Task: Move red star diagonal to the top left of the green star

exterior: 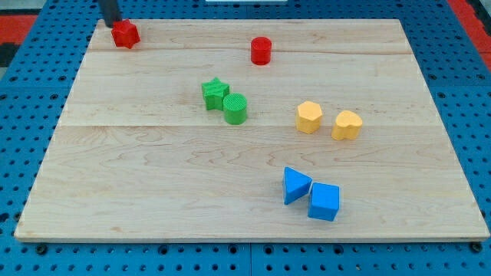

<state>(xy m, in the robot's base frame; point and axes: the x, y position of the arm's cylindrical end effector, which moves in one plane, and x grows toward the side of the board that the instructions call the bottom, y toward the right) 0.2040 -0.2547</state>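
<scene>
Red star [125, 34] at the far top-left corner of the wooden bench [153, 192]; small, bright red, its points hard to make out. My tip [113, 23] just at its upper-left side, seemingly touching it. No hand here, only the dark rod, so no opening to tell. Green star [215, 93] well apart, toward the view's centre, touching a green cylinder [235, 108]. Red cylinder [261, 50] near the top. Two yellow blocks [328, 120] on the right. Two blue blocks [311, 195] lower down.
</scene>
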